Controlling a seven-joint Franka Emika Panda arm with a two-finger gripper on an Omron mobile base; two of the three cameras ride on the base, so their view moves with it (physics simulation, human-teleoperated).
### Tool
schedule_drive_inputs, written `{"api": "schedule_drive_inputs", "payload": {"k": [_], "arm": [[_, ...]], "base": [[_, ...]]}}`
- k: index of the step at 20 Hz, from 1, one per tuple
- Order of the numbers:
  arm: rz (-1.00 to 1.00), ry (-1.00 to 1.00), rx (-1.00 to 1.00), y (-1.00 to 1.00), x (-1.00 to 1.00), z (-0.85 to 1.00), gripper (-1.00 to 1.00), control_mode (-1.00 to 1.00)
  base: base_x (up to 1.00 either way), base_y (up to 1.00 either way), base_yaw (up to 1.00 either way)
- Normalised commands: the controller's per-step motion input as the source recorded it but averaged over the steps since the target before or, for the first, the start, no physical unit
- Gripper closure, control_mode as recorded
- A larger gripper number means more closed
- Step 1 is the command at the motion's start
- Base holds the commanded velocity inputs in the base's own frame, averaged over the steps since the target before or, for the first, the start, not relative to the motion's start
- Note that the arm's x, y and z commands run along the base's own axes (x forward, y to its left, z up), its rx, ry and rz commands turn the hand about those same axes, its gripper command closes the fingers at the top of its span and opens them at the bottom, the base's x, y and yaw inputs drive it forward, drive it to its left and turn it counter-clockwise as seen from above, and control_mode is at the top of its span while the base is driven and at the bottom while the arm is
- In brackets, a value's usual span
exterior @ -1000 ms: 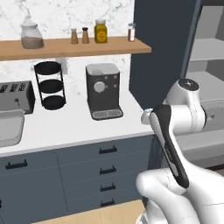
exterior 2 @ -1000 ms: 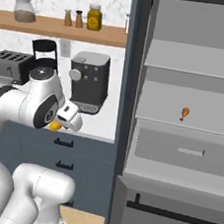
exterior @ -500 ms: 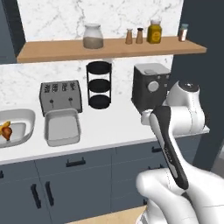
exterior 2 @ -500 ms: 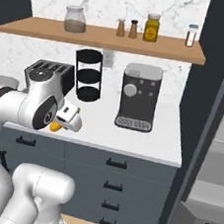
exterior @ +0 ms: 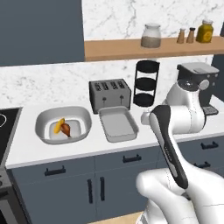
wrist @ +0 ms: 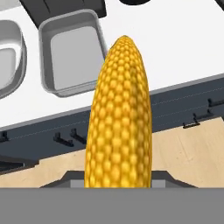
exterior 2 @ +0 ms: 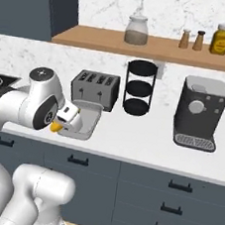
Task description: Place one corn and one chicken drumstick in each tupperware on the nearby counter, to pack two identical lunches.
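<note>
Only the tips of the tool fingers showed on both sides of the corn (wrist: 119, 118) in the hand view; in the right base view just a yellow tip showed under the wrist, so the grip itself couldn't be made out. The oval tub (wrist: 9, 61) was cut off by the hand view's left edge. The rectangular tray (exterior 2: 86, 122) was partly covered by the arm in the right base view. Corn and drumstick in the oval tub overlapped, too small to separate cleanly. The coffee machine (exterior: 199, 84) was half hidden by the arm in the left base view.
</note>
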Motion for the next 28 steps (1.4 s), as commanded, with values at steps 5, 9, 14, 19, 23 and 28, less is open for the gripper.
{"api": "schedule_drive_inputs", "payload": {"k": [5, 9, 14, 19, 23, 28], "arm": [[0.0, 0.0, 0.0, 0.0, 0.0, 0.0, 1.0, 1.0], [0.0, -0.04, -0.06, 0.02, 0.19, -0.05, 1.0, -1.0], [0.01, -0.01, -0.11, -0.27, 0.63, -0.09, 1.0, -1.0], [0.02, 0.07, -0.03, -0.52, 0.9, -0.15, 1.0, -1.0], [0.09, 0.13, 0.01, -0.29, 0.71, -0.26, 1.0, -1.0], [0.06, 0.13, 0.0, -0.03, 0.67, -0.46, 1.0, -1.0]], "base": [[0.25, 0.93, 0.0], [0.15, 0.28, 0.0], [0.0, 0.0, 0.0], [0.0, 0.0, 0.0], [0.0, 0.0, 0.0], [0.0, 0.0, 0.0]]}}
